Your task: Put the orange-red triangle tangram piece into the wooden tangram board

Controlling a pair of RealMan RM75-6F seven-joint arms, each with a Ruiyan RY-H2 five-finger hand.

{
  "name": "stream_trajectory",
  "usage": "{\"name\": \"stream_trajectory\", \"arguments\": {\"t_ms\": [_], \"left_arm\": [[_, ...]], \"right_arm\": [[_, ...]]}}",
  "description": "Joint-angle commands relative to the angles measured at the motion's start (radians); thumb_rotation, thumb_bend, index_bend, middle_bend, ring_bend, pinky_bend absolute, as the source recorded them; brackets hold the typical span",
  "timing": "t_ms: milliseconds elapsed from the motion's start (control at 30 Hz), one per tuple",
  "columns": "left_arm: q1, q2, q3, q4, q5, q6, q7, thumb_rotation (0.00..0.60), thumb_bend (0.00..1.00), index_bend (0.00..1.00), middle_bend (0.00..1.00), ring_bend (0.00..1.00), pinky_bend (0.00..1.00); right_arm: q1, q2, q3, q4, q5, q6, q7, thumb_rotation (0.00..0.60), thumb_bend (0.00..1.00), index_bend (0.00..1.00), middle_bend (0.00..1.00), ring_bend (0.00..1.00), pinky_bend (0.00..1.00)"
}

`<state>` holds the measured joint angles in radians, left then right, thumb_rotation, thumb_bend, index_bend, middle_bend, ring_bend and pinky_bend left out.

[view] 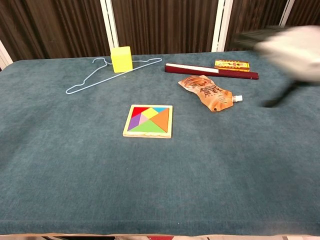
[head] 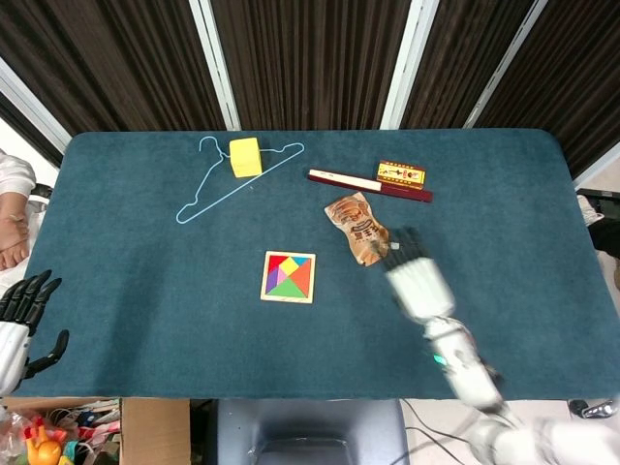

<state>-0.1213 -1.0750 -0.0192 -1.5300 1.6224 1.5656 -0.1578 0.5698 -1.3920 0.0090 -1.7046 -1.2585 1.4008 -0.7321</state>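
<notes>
The wooden tangram board [head: 289, 277] lies flat near the middle of the table [head: 145, 281], with nothing touching it. The orange-red triangle [view: 162, 119] sits inside the board, filling its right part, flush with the other coloured pieces.

The right hand [head: 415, 276] is up in the air to the right of the board and well apart from it, near the spout end of the pouch. It is motion-blurred in both views. In the head view the fingers point away toward the far side and seem to hold nothing, but I cannot tell for sure whether they are spread or curled. In the chest view it shows only as a pale smear at the top right corner.

The left hand [head: 21, 308] hangs off the near left edge of the table. Its dark fingers are apart and hold nothing.

Other things on the table:
- A brown snack pouch [head: 359, 229] lies right of the board, on the far side of it.
- A dark red stick [head: 368, 185] lies further back, and a small orange box [head: 401, 173] sits just beside it.
- A light blue wire hanger [head: 228, 179] is at the far left, with a yellow block [head: 245, 156] standing on it.
</notes>
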Motion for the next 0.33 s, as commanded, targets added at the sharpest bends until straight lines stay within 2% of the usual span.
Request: {"name": "stream_trajectory", "arguments": {"t_ms": [33,133,333], "left_arm": [[0.0,-0.005,0.008,-0.038,-0.023,-0.038,0.077,0.6,0.47,0.0,0.0,0.0,0.08],[-0.004,-0.016,0.001,-0.054,-0.032,-0.042,0.128,0.6,0.47,0.0,0.0,0.0,0.08],[0.001,-0.044,-0.016,-0.065,-0.051,-0.027,0.21,0.6,0.47,0.0,0.0,0.0,0.07]], "right_arm": [[-0.28,0.174,-0.123,0.0,-0.066,0.262,0.336,0.6,0.19,0.0,0.0,0.0,0.0],[-0.348,0.17,-0.123,0.085,-0.071,0.299,0.446,0.6,0.19,0.0,0.0,0.0,0.0],[-0.389,0.199,-0.1,0.106,-0.146,0.33,0.552,0.6,0.19,0.0,0.0,0.0,0.0]]}}
